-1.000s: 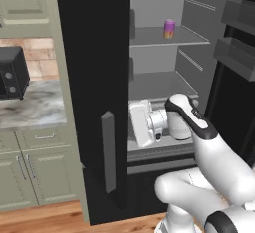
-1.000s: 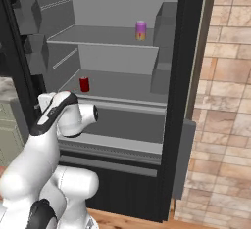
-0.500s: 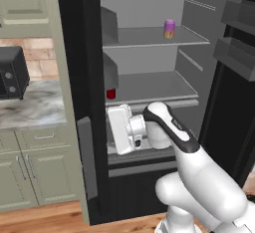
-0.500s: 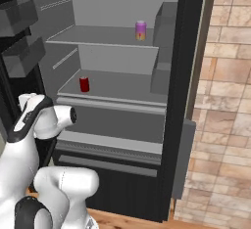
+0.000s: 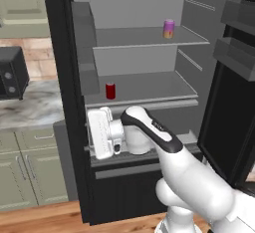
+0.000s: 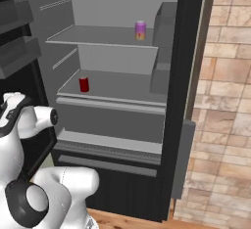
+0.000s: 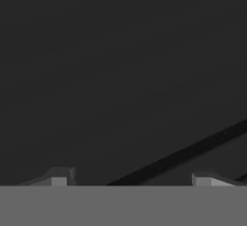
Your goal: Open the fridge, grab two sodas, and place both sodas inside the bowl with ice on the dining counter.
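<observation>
Black fridge (image 5: 64, 77) standing open, red soda can (image 5: 110, 91) on its middle shelf toward the left wall, purple-to-orange can (image 5: 169, 29) on the shelf above, gripper (image 7: 130, 179) facing dark fridge surface, fingertips (image 7: 59, 177) wide apart, holding nothing.

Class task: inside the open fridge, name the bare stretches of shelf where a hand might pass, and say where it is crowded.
Upper shelf: bare left of the purple-orange can. Lower shelf: bare right of the red can. Crowded at the left door bins beside the red can, where the gripper sits close below.
</observation>
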